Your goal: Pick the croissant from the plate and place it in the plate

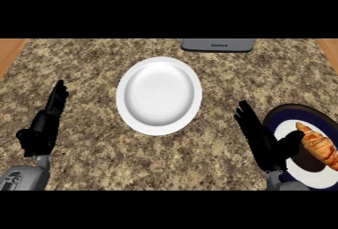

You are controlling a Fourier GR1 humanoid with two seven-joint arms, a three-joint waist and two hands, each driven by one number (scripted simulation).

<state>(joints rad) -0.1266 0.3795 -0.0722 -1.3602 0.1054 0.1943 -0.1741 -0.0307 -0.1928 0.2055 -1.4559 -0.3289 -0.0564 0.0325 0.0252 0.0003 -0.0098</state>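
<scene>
Counted on the speckled brown granite counter (99, 147): two plates, one croissant, one grey rectangular appliance, two hands. The plain white round plate (159, 95) sits at centre, bare. The dark-rimmed white plate (290, 117) lies at the lower right, partly cut by the view's edge, and carries the single golden-brown croissant (318, 145). The grey appliance (218, 44) stands at the far edge. The right hand (263, 141) is just beside the dark-rimmed plate, fingers straight, thumb spread towards the croissant, holding nothing. The left hand (45, 124) rests at the left, fingers extended, likewise empty.
</scene>
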